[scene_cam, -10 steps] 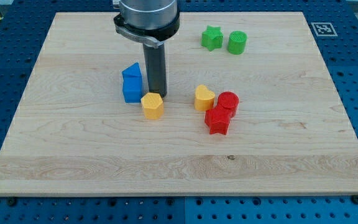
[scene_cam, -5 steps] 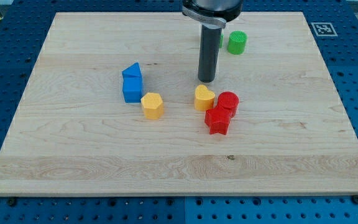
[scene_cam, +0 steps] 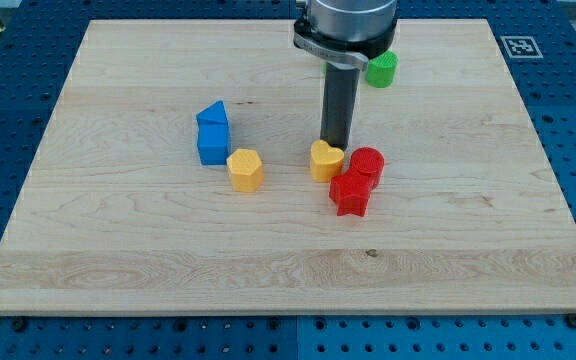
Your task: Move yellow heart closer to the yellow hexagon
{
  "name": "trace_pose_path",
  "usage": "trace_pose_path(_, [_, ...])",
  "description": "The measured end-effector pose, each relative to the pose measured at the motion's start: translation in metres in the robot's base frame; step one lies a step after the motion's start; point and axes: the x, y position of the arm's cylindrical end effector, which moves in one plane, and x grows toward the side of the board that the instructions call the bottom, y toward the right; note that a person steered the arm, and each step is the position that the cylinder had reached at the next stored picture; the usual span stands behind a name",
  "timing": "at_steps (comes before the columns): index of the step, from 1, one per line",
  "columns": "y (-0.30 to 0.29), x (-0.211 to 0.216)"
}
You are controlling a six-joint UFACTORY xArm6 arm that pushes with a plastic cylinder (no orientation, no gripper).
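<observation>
The yellow heart (scene_cam: 326, 160) lies near the board's middle, close to the red cylinder (scene_cam: 367, 164) on its right. The yellow hexagon (scene_cam: 246, 169) lies to the heart's left, a short gap apart. My tip (scene_cam: 334, 145) stands right at the heart's upper right edge, touching or nearly touching it, between the heart and the view's top.
Two blue blocks (scene_cam: 212, 133) sit stacked close together just up-left of the hexagon. A red star (scene_cam: 350, 192) lies below the red cylinder. A green cylinder (scene_cam: 382, 68) shows at the top, partly behind the arm. The wooden board (scene_cam: 118, 250) rests on a blue perforated table.
My tip swept from beside the yellow hexagon and blue blocks rightward to the heart's upper right edge. The heart shifted slightly left. The arm now hides the green star.
</observation>
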Motion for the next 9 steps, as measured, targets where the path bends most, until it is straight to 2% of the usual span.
trace_pose_path(1, [0.000,0.014])
trace_pose_path(3, [-0.026,0.015])
trace_pose_path(5, [0.014,0.016])
trace_pose_path(7, [0.012,0.035])
trace_pose_path(9, [-0.030,0.035])
